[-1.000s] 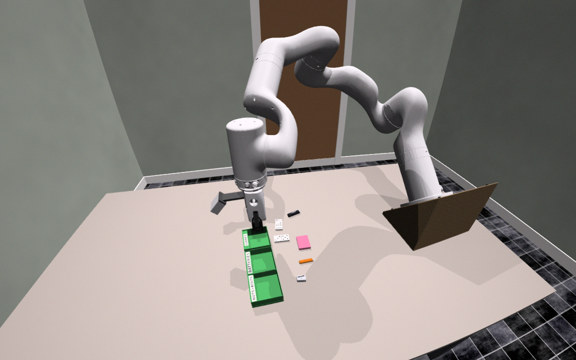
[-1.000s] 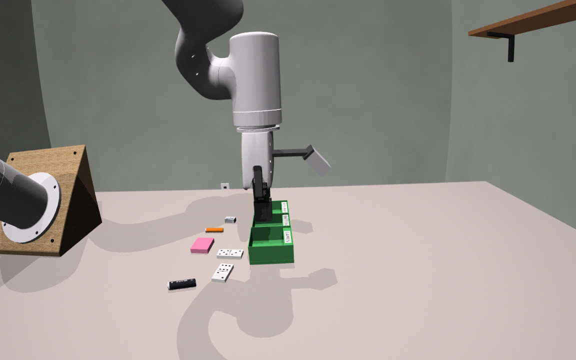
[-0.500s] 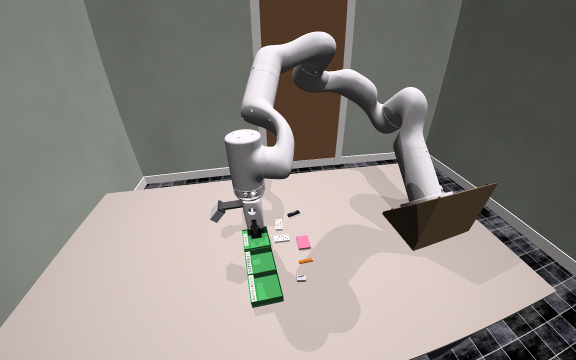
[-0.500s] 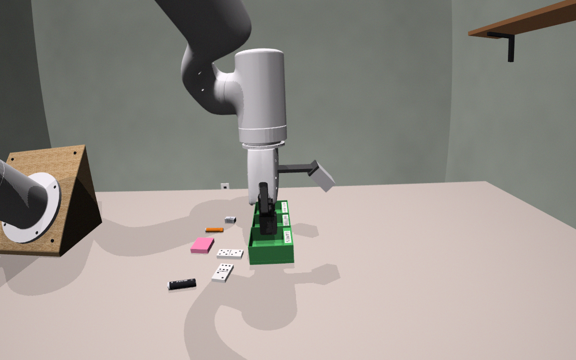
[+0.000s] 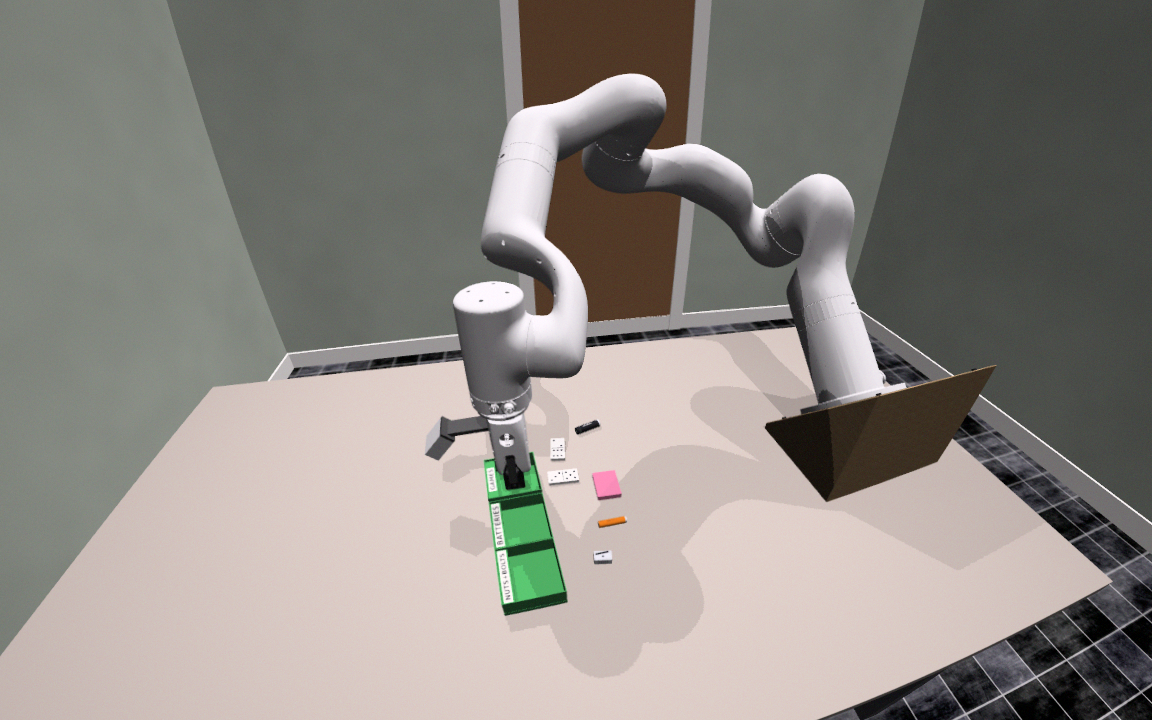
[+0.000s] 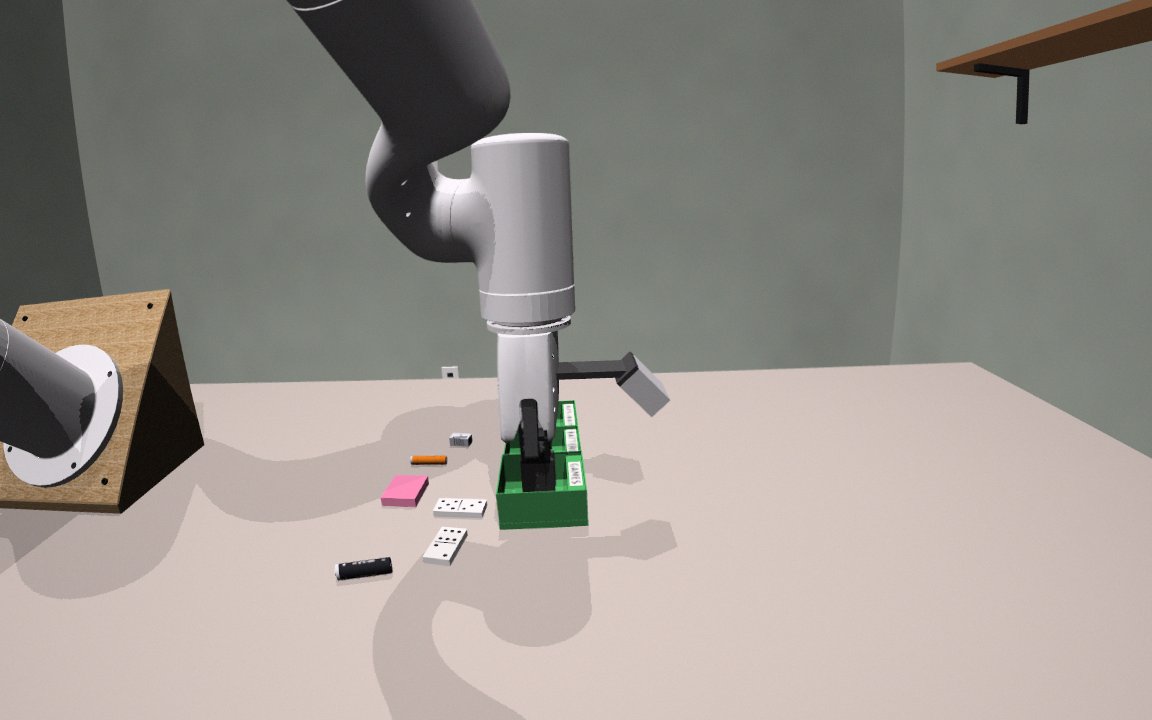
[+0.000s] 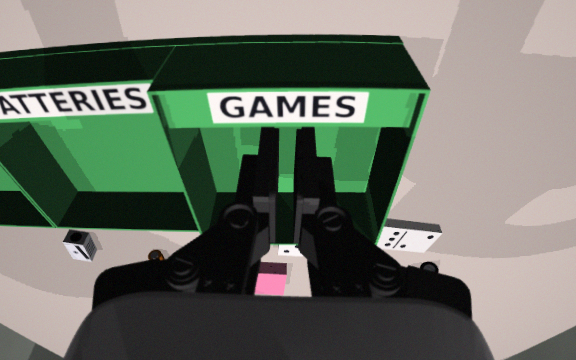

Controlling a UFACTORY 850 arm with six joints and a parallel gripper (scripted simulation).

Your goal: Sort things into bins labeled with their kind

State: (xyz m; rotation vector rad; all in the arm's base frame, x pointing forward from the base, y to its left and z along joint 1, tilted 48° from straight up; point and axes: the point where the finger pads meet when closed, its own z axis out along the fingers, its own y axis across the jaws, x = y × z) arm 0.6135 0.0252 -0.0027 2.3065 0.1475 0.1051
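Observation:
My gripper [image 5: 515, 486] [image 6: 538, 488] [image 7: 287, 151] is nearly closed and empty, its fingers down inside the GAMES bin [image 6: 541, 512] [image 7: 288, 70]. The BATTERIES bin [image 5: 524, 523] [image 7: 128, 150] and NUTS+BOLTS bin [image 5: 535, 604] adjoin it in a row. One domino [image 5: 563, 476] [image 6: 459, 507] [image 7: 288, 250] lies beside the GAMES bin; another domino [image 5: 558, 448] [image 6: 444, 545] [image 7: 413, 237] lies near it. A black cylinder [image 5: 587, 427] [image 6: 363, 567], an orange cylinder [image 5: 611, 521] [image 6: 428, 459], a pink block [image 5: 606, 484] [image 6: 405, 489] and a grey sharpener-like block [image 5: 602, 556] [image 6: 460, 439] [image 7: 80, 247] lie on the table.
The arm's wooden wedge mount [image 5: 911, 434] [image 6: 159, 420] stands on the table, on the loose things' side of the bins. A wall shelf [image 6: 1072, 44] is high up at the right in the exterior view.

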